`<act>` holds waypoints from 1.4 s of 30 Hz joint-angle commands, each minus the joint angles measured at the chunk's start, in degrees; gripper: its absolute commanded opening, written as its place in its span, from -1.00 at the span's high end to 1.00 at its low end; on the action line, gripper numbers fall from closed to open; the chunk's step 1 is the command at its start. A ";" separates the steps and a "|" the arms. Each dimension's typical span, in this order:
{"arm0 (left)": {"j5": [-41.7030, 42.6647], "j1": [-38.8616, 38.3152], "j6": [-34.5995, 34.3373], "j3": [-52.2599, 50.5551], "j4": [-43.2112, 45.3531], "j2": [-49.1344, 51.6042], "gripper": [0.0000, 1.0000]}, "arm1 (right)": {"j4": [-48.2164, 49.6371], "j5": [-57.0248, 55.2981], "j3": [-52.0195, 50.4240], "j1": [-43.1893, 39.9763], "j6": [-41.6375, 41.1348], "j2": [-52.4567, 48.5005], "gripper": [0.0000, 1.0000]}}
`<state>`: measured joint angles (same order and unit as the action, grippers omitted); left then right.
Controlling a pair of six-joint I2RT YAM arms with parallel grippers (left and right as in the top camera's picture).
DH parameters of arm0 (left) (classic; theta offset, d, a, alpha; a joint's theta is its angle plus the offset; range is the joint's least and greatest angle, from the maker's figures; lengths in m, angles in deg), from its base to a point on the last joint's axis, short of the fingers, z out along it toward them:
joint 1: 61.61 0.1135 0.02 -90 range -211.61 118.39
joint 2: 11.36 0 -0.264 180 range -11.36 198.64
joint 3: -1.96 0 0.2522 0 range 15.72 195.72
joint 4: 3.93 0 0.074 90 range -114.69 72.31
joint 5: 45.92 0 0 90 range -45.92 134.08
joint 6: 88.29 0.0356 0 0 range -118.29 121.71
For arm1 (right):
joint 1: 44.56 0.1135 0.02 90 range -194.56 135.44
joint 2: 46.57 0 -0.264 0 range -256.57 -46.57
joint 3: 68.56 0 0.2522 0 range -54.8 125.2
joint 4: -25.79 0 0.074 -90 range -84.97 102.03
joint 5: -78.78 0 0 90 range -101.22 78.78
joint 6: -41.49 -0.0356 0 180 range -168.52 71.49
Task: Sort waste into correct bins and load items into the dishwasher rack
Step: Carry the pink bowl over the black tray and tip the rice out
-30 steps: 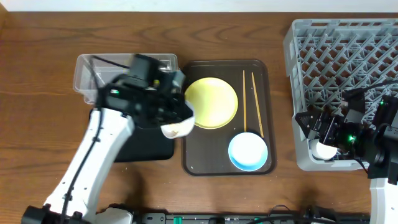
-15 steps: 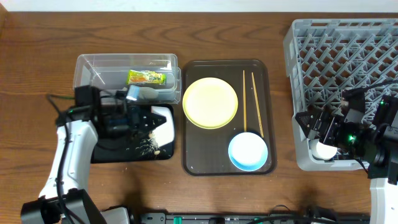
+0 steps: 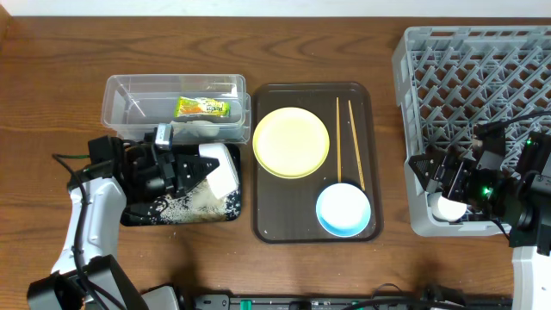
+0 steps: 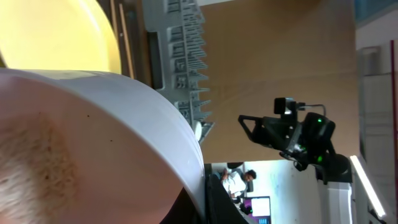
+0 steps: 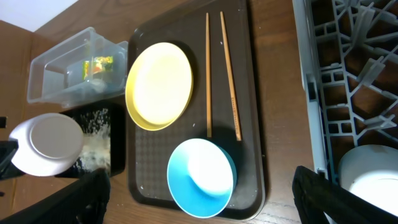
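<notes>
Where the left fingers (image 3: 182, 168) pinch the rim of the small white bowl (image 3: 219, 170), closed tight on it, the bowl is tipped on its side over the right end of the black tray (image 3: 142, 215), left of centre in the overhead view. White rice scraps (image 3: 185, 205) with brownish bits lie scattered on that tray just below the bowl. Directly above the tray in the frame sits the clear tub (image 3: 129, 95). Inside it are the green-and-orange wrapper (image 3: 202, 108) and a pale crumpled tissue (image 3: 200, 127) just below the wrapper. At centre frame the brown serving tray (image 3: 267, 215) carries the yellow-green plate (image 3: 293, 142), two chopsticks (image 3: 338, 138) lying lengthwise to the plate's right, and the light-blue bowl (image 3: 344, 209) in its lower right corner. The right fingers (image 5: 348, 202) stand wide apart, holding nothing, at the lower right of the frame. They are by the lower left corner of the grey rack (image 3: 482, 77), where a white round object (image 5: 373, 177) rests inside. Everything sits on the wooden table (image 3: 52, 52).
</notes>
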<state>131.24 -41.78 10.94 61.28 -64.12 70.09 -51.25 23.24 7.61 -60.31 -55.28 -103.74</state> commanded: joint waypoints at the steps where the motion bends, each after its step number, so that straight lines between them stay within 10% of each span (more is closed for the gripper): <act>1: 2.97 0.31 1.05 -0.13 0.07 -0.11 0.87 | 0.09 0.04 0.57 0.46 -0.02 0.17 -0.82; 29: 2.78 0.63 -3.96 -0.44 3.19 3.04 0.88 | 0.04 0.02 0.57 0.46 0.00 0.17 -0.84; 32: -7.28 0.85 -4.90 -0.44 4.07 3.52 0.88 | 0.09 0.04 0.57 0.46 -0.02 0.17 -0.85; 42: 2.62 0.28 -1.86 -1.07 4.22 4.24 0.88 | 0.11 0.02 0.57 0.46 0.00 0.17 -0.85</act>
<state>129.05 -41.36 6.22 60.52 -59.77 73.80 -51.15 23.24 7.61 -60.31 -55.26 -103.74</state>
